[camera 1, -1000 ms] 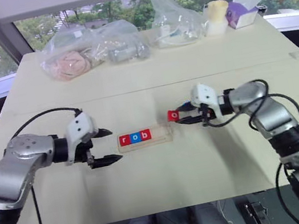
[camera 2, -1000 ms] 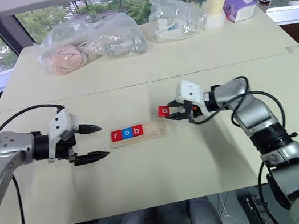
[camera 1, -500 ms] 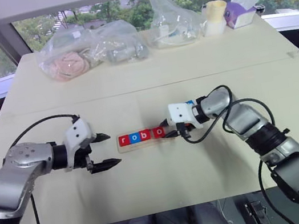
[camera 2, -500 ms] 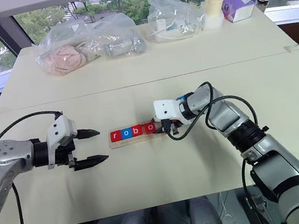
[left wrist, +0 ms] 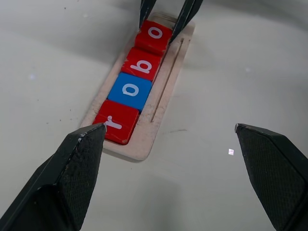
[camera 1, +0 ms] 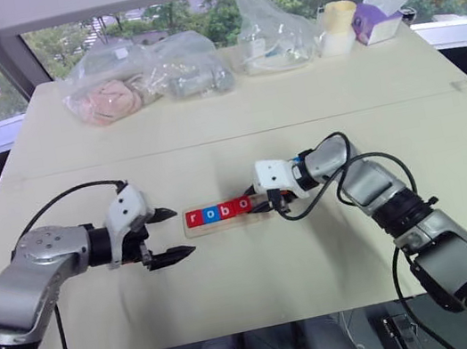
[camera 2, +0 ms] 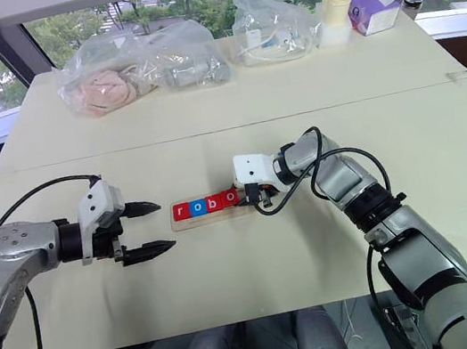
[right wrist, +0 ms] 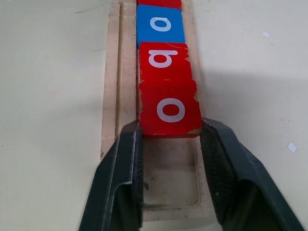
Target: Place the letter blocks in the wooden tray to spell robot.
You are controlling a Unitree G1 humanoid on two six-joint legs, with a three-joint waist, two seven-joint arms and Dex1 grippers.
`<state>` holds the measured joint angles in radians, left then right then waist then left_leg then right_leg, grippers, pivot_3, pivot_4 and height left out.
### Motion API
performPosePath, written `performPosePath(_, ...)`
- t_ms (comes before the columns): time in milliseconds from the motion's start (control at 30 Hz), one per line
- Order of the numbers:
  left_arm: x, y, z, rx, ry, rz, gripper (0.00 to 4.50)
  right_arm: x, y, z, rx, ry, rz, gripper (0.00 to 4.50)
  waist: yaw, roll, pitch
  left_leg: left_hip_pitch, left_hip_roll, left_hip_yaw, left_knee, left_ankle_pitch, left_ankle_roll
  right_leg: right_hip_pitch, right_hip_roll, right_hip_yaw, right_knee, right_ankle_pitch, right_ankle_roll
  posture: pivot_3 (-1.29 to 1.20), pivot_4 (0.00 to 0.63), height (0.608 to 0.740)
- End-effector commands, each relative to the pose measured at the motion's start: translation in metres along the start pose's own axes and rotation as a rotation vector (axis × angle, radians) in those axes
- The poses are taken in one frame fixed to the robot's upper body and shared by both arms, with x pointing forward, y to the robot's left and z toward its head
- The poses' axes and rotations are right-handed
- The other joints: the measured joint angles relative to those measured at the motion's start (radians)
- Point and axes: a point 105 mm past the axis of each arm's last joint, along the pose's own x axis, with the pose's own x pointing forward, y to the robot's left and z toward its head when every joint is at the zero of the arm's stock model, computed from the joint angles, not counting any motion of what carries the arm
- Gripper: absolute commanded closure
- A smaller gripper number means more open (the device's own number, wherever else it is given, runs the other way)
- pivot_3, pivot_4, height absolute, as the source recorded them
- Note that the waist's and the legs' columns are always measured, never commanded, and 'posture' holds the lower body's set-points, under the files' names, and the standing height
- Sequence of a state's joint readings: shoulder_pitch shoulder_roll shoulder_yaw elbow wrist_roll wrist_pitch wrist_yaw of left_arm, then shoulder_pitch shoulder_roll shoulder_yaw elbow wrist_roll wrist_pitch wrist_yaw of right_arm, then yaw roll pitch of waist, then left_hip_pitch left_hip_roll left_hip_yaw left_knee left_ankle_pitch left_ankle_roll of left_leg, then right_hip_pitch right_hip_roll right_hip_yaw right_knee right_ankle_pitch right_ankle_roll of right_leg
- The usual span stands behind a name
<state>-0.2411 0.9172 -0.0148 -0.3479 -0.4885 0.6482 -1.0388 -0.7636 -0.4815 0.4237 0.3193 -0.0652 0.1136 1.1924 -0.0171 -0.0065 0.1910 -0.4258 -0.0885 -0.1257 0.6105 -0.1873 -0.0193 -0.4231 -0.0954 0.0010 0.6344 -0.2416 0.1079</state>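
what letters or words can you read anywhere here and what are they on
"r": white, on the red square tile at the end of the pale wooden tray.
"o": white, on the blue tile.
"b": white, on the next red tile.
"o": white, on the red tile between the right gripper's fingers.
The purple box at the table's far edge: nothing readable.

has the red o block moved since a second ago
Yes. The red o block went from beyond the wooden tray's right end leftward into its slot, beside the b block, between the right gripper's fingers.
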Motion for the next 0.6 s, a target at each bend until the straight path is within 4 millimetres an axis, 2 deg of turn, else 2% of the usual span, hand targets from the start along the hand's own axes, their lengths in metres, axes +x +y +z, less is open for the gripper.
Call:
performPosePath(33, -0.003, 0.0, 0.009, 0.036, -0.028, 0.013, 0.0, -0.001, -0.005, 0.009, -0.032, -0.023, -0.014, 0.92, 0.0, 0.0, 0.0, 0.0, 0.0, 0.0, 0.0, 0.0, 0.0, 0.0, 0.0, 0.0, 0.0, 0.0, 0.0, 0.0, 0.15, 0.74)
performPosePath(67, -0.003, 0.0, 0.009, 0.036, -0.028, 0.013, 0.0, -0.001, -0.005, 0.01, -0.034, -0.025, -0.02, 0.28, 0.0, 0.0, 0.0, 0.0, 0.0, 0.0, 0.0, 0.0, 0.0, 0.0, 0.0, 0.0, 0.0, 0.0, 0.0, 0.0, 0.15, 0.74)
performPosePath(100, -0.003, 0.0, 0.009, 0.036, -0.029, 0.013, 0.0, -0.001, -0.006, 0.01, -0.036, -0.027, -0.025, 0.05, 0.0, 0.0, 0.0, 0.0, 0.0, 0.0, 0.0, 0.0, 0.0, 0.0, 0.0, 0.0, 0.0, 0.0, 0.0, 0.0, 0.15, 0.74)
performPosePath(333, -0.003, 0.002, 0.009, 0.037, -0.029, 0.02, 0.0, -0.012, -0.033, 0.035, 0.062, -0.168, -0.184, 0.05, -0.001, 0.0, 0.0, 0.0, 0.0, 0.0, 0.0, 0.0, 0.0, 0.0, 0.0, 0.0, 0.001, 0.0, 0.0, 0.0, 0.15, 0.74)
performPosePath(500, -0.002, 0.002, 0.009, 0.036, -0.031, 0.019, 0.0, -0.016, -0.045, 0.029, 0.155, -0.202, -0.276, 0.05, 0.002, 0.0, 0.0, 0.0, 0.0, 0.0, 0.0, 0.0, -0.001, 0.0, 0.0, 0.0, 0.001, 0.0, -0.001, 0.0, 0.15, 0.74)
performPosePath(600, -0.002, 0.002, 0.009, 0.036, -0.033, 0.016, 0.0, -0.013, -0.051, 0.013, 0.178, -0.153, -0.341, 0.05, 0.0, 0.0, 0.0, 0.0, 0.0, 0.0, 0.0, 0.0, -0.001, 0.0, 0.0, 0.0, 0.001, 0.0, -0.001, 0.0, 0.15, 0.74)
